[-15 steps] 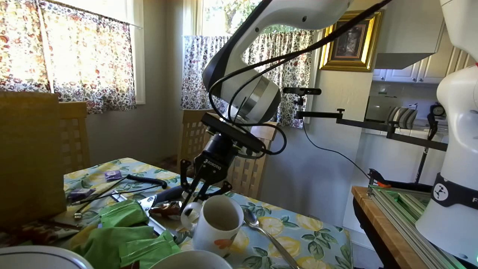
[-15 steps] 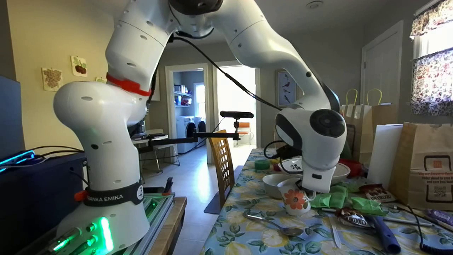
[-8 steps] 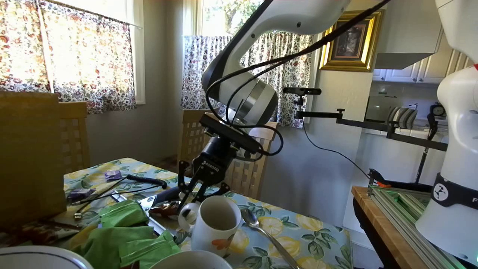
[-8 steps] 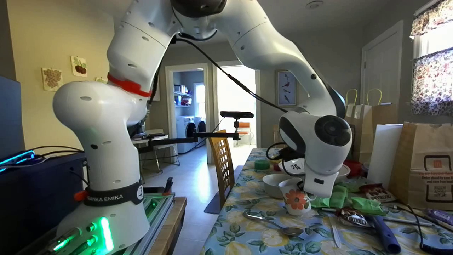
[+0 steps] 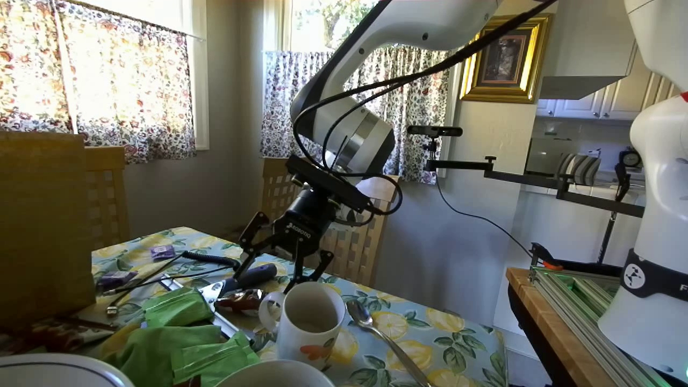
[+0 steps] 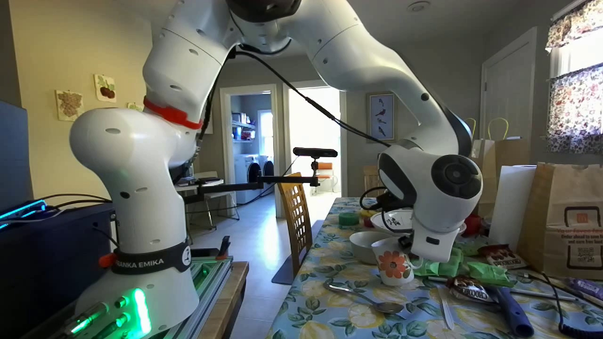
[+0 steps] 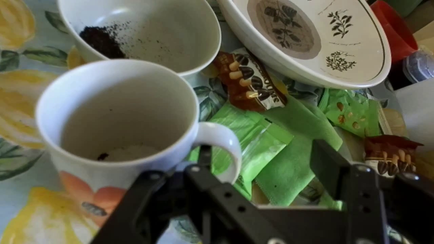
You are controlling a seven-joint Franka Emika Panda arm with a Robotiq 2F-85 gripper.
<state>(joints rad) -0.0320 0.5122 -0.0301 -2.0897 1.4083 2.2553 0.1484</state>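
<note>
My gripper (image 7: 264,162) stands open, its two fingers well apart with nothing held between them. It slants down behind a white mug with an orange flower (image 5: 293,344). In the wrist view one fingertip (image 7: 205,156) overlaps the loop of the mug's handle (image 7: 220,134); whether they touch I cannot tell. The other finger (image 7: 325,166) hangs over green wrappers (image 7: 284,169). Upright on the table, the mug (image 6: 395,266) shows a few dark specks inside. Beside it is a white bowl (image 7: 176,44) holding dark grounds (image 7: 101,40). The wrist hides the fingers in an exterior view.
A spoon (image 6: 388,308) lies near the mug. A patterned dish (image 7: 342,51) and a red cup (image 7: 396,34) sit beyond the wrappers. Also on the table are a blue-handled tool (image 6: 513,313), a chocolate packet (image 6: 471,288) and a paper bag (image 6: 572,202).
The jaws, close together by the mug's handle earlier, have spread apart. The arm has drifted slightly away from the robot's base, and the mug has shifted a little the same way.
</note>
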